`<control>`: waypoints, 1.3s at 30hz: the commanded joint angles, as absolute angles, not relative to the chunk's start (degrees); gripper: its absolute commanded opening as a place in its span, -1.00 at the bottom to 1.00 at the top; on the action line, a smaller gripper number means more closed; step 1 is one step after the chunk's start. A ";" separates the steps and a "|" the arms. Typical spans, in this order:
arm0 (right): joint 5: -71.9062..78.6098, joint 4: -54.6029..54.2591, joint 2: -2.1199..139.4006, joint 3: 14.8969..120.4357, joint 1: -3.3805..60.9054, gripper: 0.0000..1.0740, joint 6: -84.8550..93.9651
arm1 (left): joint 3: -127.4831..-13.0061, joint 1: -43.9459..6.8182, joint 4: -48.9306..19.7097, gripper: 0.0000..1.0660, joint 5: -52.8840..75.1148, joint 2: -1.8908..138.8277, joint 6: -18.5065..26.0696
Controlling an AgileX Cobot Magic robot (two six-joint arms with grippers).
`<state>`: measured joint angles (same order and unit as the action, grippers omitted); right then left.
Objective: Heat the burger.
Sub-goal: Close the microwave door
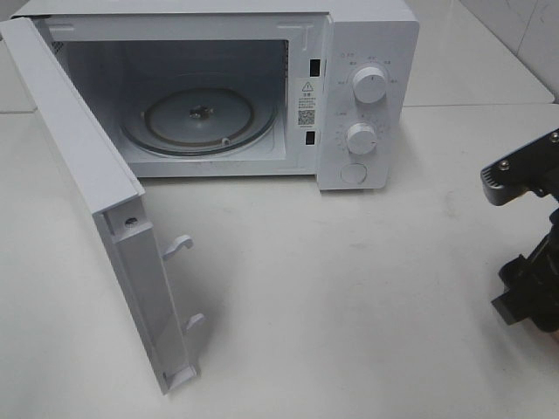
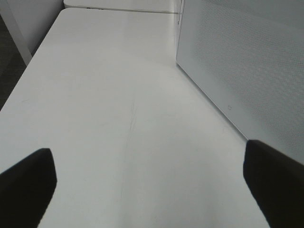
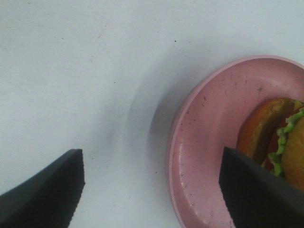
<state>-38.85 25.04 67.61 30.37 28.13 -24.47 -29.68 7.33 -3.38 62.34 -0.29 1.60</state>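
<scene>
The burger [image 3: 268,126] shows only in the right wrist view. It has an orange-brown bun and green filling and lies on a round pink plate [image 3: 204,142]. It is partly cut off by the frame edge and by one fingertip [image 3: 259,190]. My right gripper [image 3: 152,194] is open, with one finger over the plate beside the burger and the other over bare table. In the high view only the right arm [image 1: 524,236] shows, at the right edge; the burger is out of sight there, and only a bit of the plate's edge shows below the gripper. My left gripper [image 2: 152,190] is open and empty over the white table.
A white microwave [image 1: 367,87] stands at the back, its cavity holding only a glass turntable [image 1: 201,118]. Its door [image 1: 87,201] swings out toward the front left. A white dotted microwave panel [image 2: 247,71] stands close beside my left gripper. The white table [image 1: 332,288] stretches out in front.
</scene>
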 commanded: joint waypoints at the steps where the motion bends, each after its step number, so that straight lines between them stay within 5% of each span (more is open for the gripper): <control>1: -41.71 21.72 64.11 31.34 28.25 0.42 -20.05 | -29.68 7.62 -3.32 0.89 61.48 -0.63 1.32; 11: -53.92 11.17 52.37 36.61 28.25 0.42 -10.71 | -29.68 7.62 -3.32 0.89 61.48 -0.63 1.32; 33: -62.68 8.71 28.65 36.55 28.02 0.42 -7.51 | -29.68 7.62 -3.32 0.89 61.48 -0.63 1.32; 39: -62.62 6.93 21.77 33.17 22.46 0.42 -5.67 | -29.68 7.62 -3.32 0.89 61.48 -0.63 1.32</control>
